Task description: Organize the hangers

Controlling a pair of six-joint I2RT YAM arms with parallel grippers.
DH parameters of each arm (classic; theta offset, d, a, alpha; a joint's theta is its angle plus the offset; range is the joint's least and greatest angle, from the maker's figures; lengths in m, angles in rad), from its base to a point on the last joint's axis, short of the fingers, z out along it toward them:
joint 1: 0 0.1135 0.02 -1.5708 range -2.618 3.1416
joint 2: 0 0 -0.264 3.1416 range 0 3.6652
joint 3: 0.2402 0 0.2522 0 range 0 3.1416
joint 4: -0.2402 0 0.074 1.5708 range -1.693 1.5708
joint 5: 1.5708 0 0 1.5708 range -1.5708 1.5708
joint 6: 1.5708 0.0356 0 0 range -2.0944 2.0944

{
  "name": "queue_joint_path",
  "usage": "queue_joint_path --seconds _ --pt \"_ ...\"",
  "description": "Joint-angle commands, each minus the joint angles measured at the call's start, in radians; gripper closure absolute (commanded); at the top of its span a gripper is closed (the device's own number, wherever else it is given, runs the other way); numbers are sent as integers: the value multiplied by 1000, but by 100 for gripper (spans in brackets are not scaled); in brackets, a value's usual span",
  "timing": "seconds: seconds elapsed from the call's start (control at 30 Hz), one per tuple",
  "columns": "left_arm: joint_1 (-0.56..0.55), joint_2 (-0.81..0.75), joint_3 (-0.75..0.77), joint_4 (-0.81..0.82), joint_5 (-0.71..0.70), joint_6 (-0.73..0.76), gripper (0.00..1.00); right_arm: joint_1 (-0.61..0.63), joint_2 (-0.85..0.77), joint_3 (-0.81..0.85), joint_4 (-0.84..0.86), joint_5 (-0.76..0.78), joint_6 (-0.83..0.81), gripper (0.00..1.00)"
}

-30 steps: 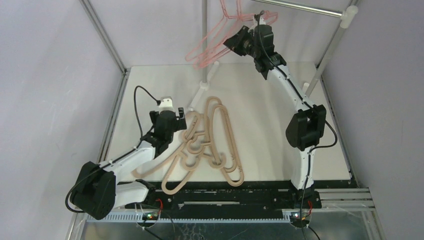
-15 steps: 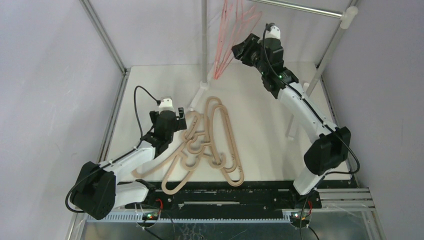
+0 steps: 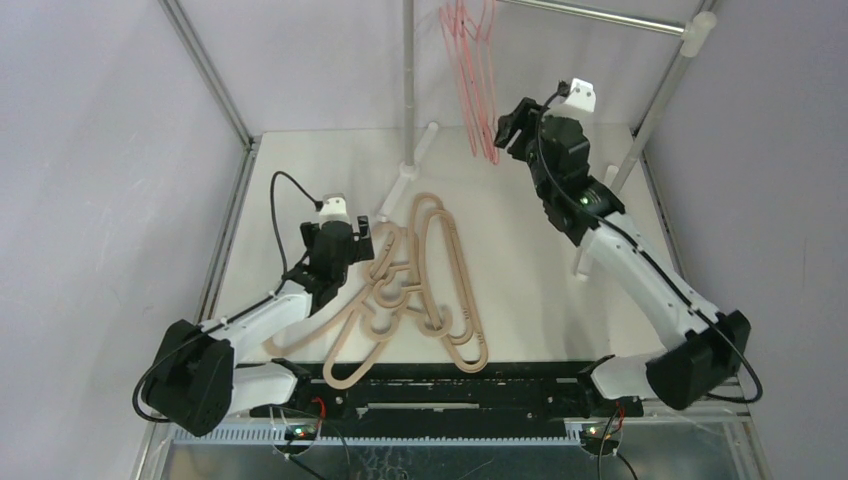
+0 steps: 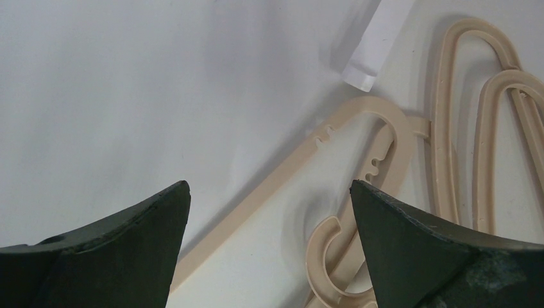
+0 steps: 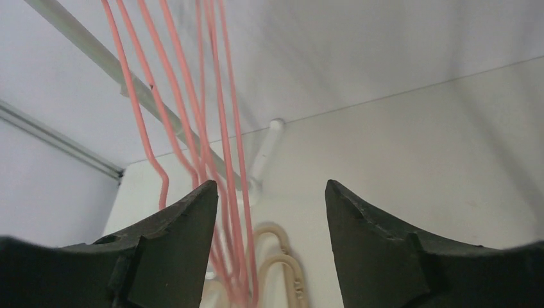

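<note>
Pink wire hangers (image 3: pixel 478 90) run off the top edge of the overhead view, their hooks out of frame. In the right wrist view their lower ends run down between the fingers of the right claw (image 5: pixel 271 185) to the bottom edge. The strands overlap too closely to count, perhaps three hangers. On the bench (image 3: pixel 520 250), the left arm (image 3: pixel 260 320) covers the left side of the beige hangers (image 3: pixel 397 287). The left wrist view crops them at its right and bottom edges.
</note>
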Motion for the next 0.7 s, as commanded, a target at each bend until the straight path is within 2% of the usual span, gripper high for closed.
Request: queue_joint_path --seconds 0.0,0.17,0.3,0.47,0.57,0.6,0.67 --pt "-4 13 34 26 12 -1 0 61 -144 -61 -28 212 -131 29" --pt "-4 15 35 28 12 0 0 156 -275 -170 -134 316 -153 28" --pt "-4 25 42 26 21 -1 0 246 -337 -224 -279 307 -143 28" --pt "-3 32 45 26 28 -4 1 416 -390 -315 -407 224 -132 29" --pt "-4 37 48 23 24 -3 0 500 -432 -404 -414 157 -112 30" --pt "-3 46 50 24 25 -4 0 519 -448 -477 -394 62 -104 30" --pt "-5 55 54 23 28 -6 0 519 -439 -520 -376 9 -76 30"
